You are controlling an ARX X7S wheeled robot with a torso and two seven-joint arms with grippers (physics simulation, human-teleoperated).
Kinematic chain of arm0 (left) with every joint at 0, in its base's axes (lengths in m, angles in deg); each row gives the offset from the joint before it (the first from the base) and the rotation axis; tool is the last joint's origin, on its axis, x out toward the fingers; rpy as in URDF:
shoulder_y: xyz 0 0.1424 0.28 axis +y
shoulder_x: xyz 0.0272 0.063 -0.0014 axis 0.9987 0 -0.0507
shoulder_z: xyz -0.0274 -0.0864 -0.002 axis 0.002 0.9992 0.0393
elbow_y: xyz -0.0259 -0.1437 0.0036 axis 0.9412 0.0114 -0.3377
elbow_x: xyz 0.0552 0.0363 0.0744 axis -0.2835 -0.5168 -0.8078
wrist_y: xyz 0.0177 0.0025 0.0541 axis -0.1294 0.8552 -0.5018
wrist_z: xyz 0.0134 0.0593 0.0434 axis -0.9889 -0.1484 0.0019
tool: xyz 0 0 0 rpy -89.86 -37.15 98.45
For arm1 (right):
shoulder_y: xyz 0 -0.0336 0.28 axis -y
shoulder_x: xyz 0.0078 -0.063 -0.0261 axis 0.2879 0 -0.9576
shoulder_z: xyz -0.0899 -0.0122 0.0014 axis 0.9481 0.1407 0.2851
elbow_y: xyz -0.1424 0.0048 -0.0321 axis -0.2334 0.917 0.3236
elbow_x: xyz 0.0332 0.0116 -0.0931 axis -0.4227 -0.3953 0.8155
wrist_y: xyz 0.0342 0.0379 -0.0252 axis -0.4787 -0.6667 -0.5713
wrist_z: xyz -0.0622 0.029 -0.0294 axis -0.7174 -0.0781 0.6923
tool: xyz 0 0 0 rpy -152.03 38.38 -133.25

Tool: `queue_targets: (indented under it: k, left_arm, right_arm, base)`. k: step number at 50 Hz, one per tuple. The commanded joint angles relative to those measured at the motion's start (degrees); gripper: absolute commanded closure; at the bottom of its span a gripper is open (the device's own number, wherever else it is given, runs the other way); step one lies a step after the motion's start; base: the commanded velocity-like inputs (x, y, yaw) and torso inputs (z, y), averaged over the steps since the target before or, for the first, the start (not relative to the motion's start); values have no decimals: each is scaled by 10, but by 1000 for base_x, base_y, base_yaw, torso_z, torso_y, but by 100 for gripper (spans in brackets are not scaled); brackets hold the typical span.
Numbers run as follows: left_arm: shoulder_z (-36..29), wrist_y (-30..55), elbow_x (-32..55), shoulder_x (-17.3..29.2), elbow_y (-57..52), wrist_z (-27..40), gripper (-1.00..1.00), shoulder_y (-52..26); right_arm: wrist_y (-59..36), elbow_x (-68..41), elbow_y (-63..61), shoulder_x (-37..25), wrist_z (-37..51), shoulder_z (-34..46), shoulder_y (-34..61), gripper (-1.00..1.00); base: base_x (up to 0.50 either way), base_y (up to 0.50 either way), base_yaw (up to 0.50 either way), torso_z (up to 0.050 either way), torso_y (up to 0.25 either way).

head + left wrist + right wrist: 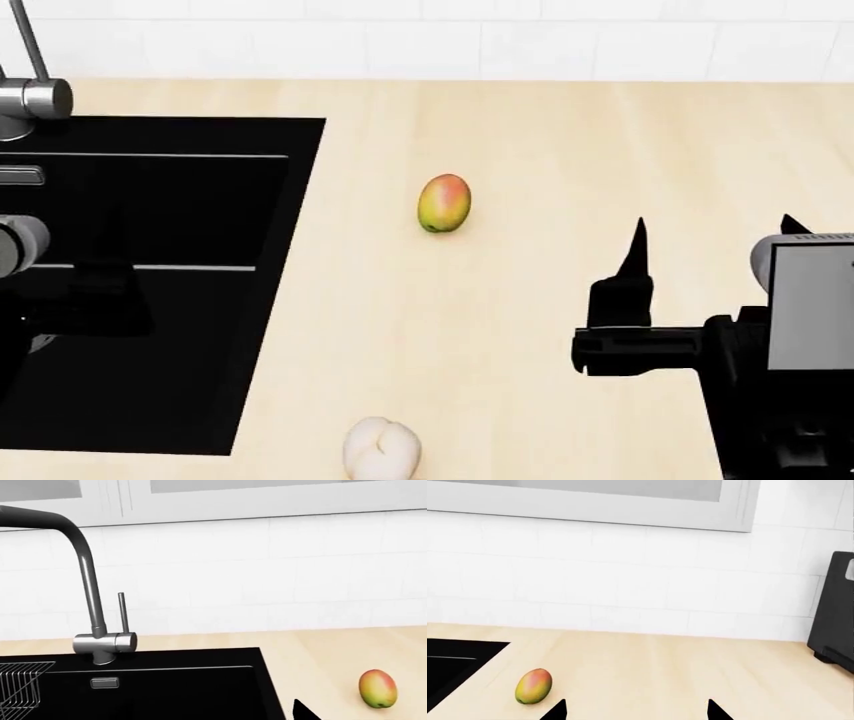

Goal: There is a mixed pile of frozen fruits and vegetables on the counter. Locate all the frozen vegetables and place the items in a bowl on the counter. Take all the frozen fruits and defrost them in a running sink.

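1. A light beige wood-look worktop [561, 130] runs along a white tiled wall [627, 580], seen from above by the head camera.
2. A large black rectangular sink [147, 290] is set into the worktop at its left end. A steel faucet [93, 610] stands at the sink's back edge beside the wall, with a thin upright lever just beside it.
3. A wire rack [20, 685] sits inside the basin at its far left; only part of it shows, in the left wrist view.
4. A small oval mango [445, 203], yellow-green with a red blush, lies on the worktop just right of the sink's right edge, toward the back, touching nothing else.
5. An off-white roundish fruit [382, 448] with a dimple lies at the worktop's front edge, near the sink's front right corner and well apart from the mango.
6. The right gripper [707, 240] hovers over the worktop to the right of the mango, empty. Its two dark fingers [634, 255] stand wide apart.
7. The left arm [20, 250] shows over the sink at the left edge of the head view. Only one dark tip of the left gripper [303, 711] shows, so I cannot tell whether it is wide or narrow.
8. A black appliance [834, 610] stands against the wall at the worktop's right end.
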Motion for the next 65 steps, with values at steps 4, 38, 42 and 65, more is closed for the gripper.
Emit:
queue_targets:
  k: [4, 38, 42, 65]
  left_arm:
    - [10, -2, 9, 6, -5, 3, -100, 5]
    - [2, 1, 6, 1, 0, 8, -100, -3]
    - [3, 0, 7, 3, -1, 6, -100, -1]
    - [38, -4, 38, 23, -30, 21, -100, 11]
  right_arm:
    - [-8, -1, -1, 0, 7, 2, 6, -100]
    - [-93, -32, 136, 131, -103, 93, 198, -100]
    - [-113, -45, 195, 175, -140, 113, 246, -100]
    - [1, 99, 745, 388, -394, 223, 412, -100]
  base:
    - [0, 0, 0, 0, 0]
    - [186, 0, 0, 0, 0]
    - [0, 0, 0, 0, 0]
    - [0, 0, 0, 0, 0]
